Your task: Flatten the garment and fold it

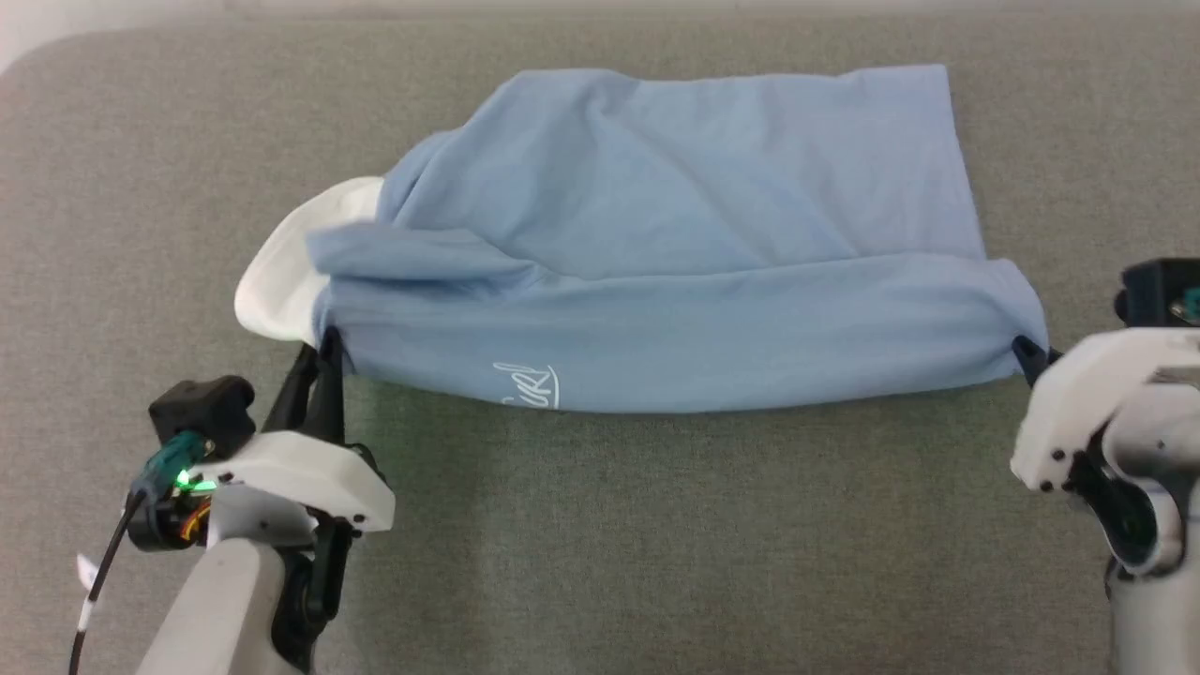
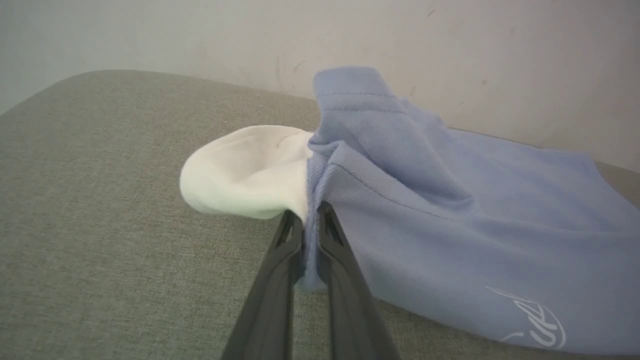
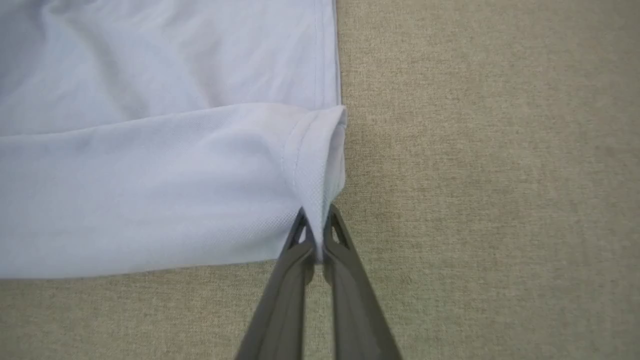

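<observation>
The garment (image 1: 675,216) lies lengthwise across the bench (image 1: 656,544), its white collar (image 1: 281,272) to the robot's left and its hem to the right; its far half rests flat but creased, while the near long edge is raised off the cloth and sags a little in the middle. That edge is pinched at both ends. The left claw (image 1: 323,352) is closed on the blue knit just beside the collar, and the left wrist view shows fabric caught between its two dark fingers; the right claw (image 1: 1027,352) is closed on the hem corner, and the right wrist view shows the stitched edge nipped at its tips. I judge this to be a lengthwise fold under way, with the near side already doubled over the far side. The next move seems to call for both claws to travel toward the robot together, keeping the edge taut so the sag and the creases beneath do not get trapped, then laying the garment down before letting go. The small white logo (image 1: 530,386) sits on the lifted band, nearer the left claw.

The bench is covered in grey woven cloth with a rounded corner at the far left; a plain pale wall (image 2: 150,35), faintly scuffed, rises behind it; a green light (image 1: 192,483) glows on the left wrist.
</observation>
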Tool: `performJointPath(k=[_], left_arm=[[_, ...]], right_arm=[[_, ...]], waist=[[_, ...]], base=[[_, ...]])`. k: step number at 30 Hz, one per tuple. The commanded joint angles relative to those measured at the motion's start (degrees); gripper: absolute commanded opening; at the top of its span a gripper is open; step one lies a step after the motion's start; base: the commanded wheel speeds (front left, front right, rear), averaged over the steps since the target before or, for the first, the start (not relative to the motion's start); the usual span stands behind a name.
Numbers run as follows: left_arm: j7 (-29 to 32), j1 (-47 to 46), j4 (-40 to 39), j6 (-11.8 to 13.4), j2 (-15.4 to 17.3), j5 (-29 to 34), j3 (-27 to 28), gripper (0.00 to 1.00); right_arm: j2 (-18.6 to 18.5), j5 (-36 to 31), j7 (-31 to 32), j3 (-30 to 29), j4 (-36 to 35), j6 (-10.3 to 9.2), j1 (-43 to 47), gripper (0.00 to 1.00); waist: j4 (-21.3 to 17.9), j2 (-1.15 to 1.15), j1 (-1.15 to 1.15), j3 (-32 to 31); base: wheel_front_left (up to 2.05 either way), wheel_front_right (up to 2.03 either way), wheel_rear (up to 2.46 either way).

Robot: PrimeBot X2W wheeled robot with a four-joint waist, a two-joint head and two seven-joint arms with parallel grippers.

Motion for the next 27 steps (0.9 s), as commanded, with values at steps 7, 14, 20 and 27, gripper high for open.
performJointPath(k=[7,14,20,27], left_arm=[[1.0,9.0,-6.3,3.0,2.5,1.7,0.1,0.0],[8.3,19.0,-10.4,5.4,2.7,-0.1,-2.0,0.0],[15.7,22.1,-8.8,5.9,3.0,-1.9,-4.5,0.0],[15.0,19.2,-5.5,3.9,1.2,-3.4,-5.4,0.45]], right_arm=[[0.1,3.7,-0.2,-2.4,-11.8,-0.05,12.5,0.0],[0.1,7.3,2.4,-6.0,-12.6,-0.05,23.6,0.0],[0.1,4.9,0.8,-6.7,-5.7,-0.05,24.8,0.0],[0.1,3.7,-3.2,-5.9,3.6,-0.05,23.4,0.64]], waist=[[-0.2,0.0,0.0,-5.4],[-1.0,0.0,0.0,-6.4],[-1.1,0.0,0.0,-6.5],[-0.3,0.0,0.0,-6.3]], base=[[0.0,0.0,0.0],[0.0,0.0,0.0],[0.0,0.0,0.0],[0.0,0.0,0.0]])
